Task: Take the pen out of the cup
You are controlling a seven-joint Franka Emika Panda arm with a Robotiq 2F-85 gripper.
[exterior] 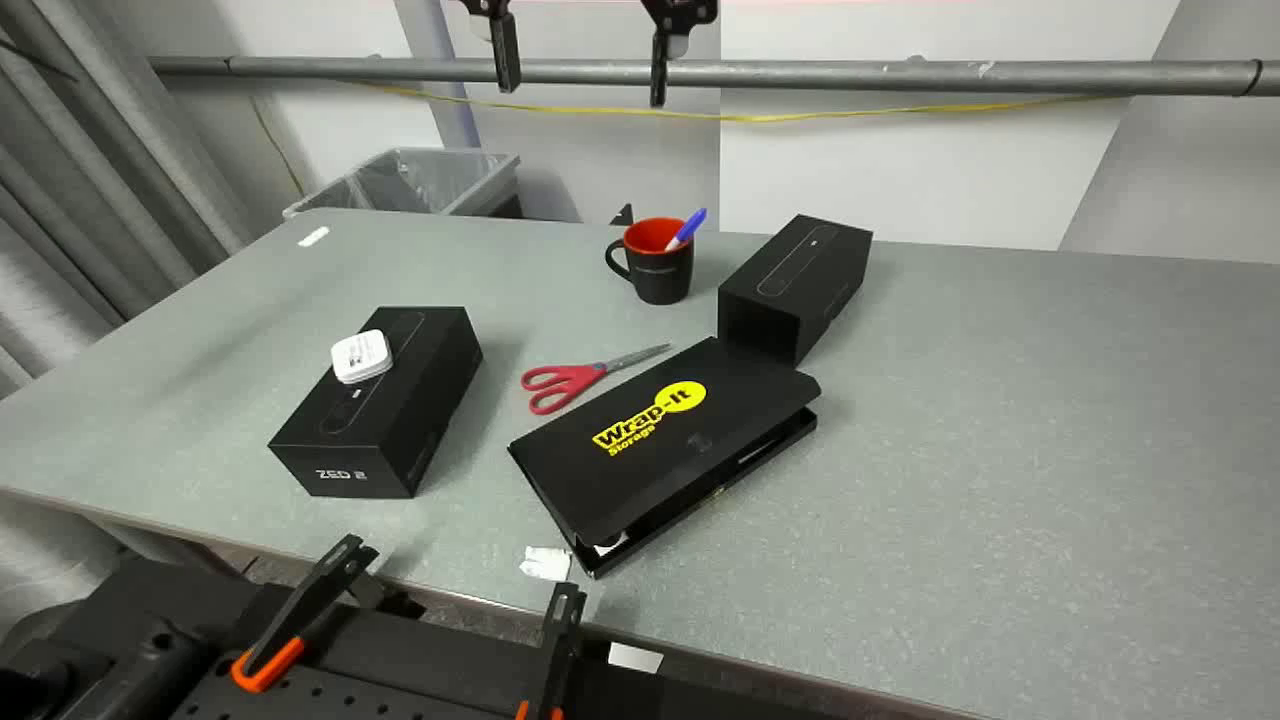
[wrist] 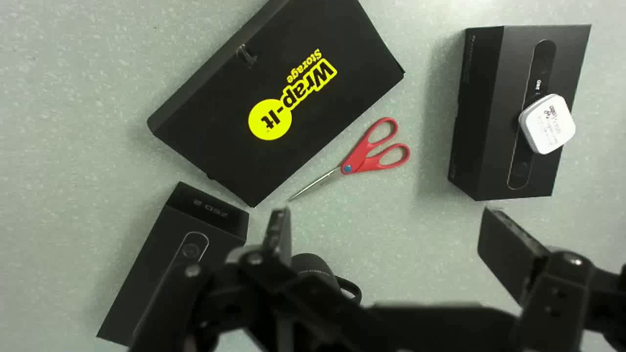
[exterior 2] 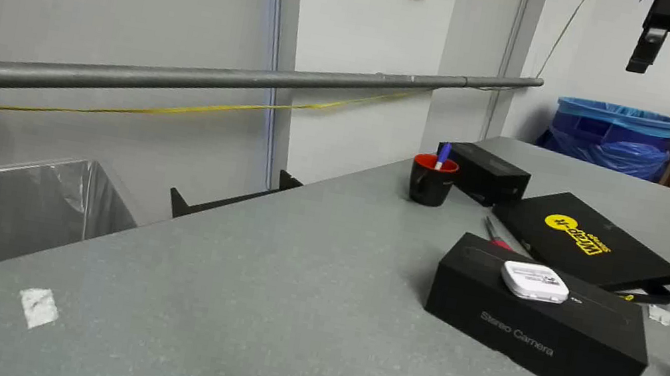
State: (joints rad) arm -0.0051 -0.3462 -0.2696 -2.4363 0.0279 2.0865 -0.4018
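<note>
**Pen (exterior: 690, 226) leans in cup (exterior: 660, 278) as robot hand (exterior: 583, 97) hangs over surface (exterior: 1020, 450)**

The hand's two fingers stand wide apart, well above the surface. The pen, blue at its upper end and white lower down, rests tilted inside the cup and rises past the rim; its lower tip is hidden. The cup, black outside and red within, stands upright just beside a black box (exterior: 795, 285). Red-handled scissors (wrist: 357, 159) lie next to a Wrap-It Storage box (exterior: 670, 430), whose lid gapes along one edge. A white case (exterior: 361, 356) sits atop a second black box (exterior: 390, 410), lettered "ZED 2" and "Stereo Camera." A gray bin (exterior: 485, 185) with a clear liner stands just beyond the surface's edge. In the wrist view, the hand covers part of the cup.
</note>
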